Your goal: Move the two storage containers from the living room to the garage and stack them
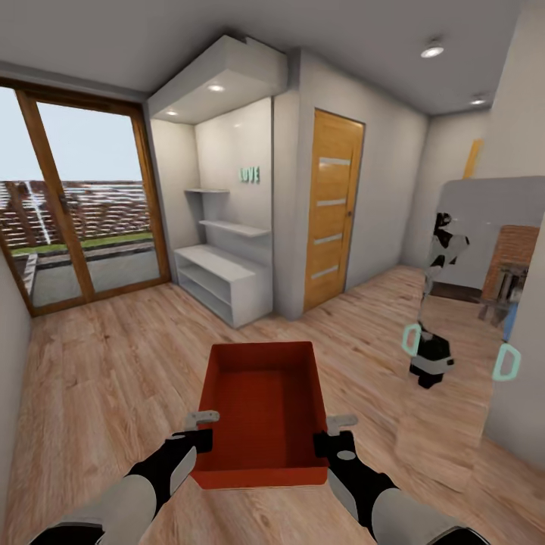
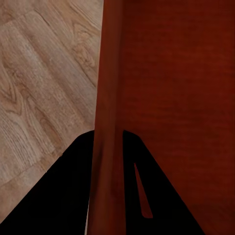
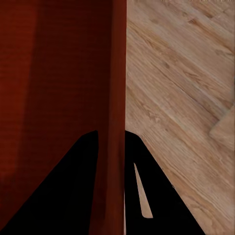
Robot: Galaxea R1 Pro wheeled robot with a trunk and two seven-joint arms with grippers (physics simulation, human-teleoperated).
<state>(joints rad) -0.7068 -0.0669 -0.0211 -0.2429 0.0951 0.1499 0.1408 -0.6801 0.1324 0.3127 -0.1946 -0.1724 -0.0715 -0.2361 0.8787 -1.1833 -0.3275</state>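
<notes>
Carrying one red-orange storage container level at mid-height in front of the trunk, open top up, over the pale wood plank floor. Left gripper clamps the bin's left wall, right gripper its right wall; each wrist view shows one finger inside and one outside the thin wall, so both are closed on the container. Opposed side grips likely keep the bin from tipping in transit. Ahead stand an orange wooden door, white shelving, a glazed patio door and, rightward, a mirror.
</notes>
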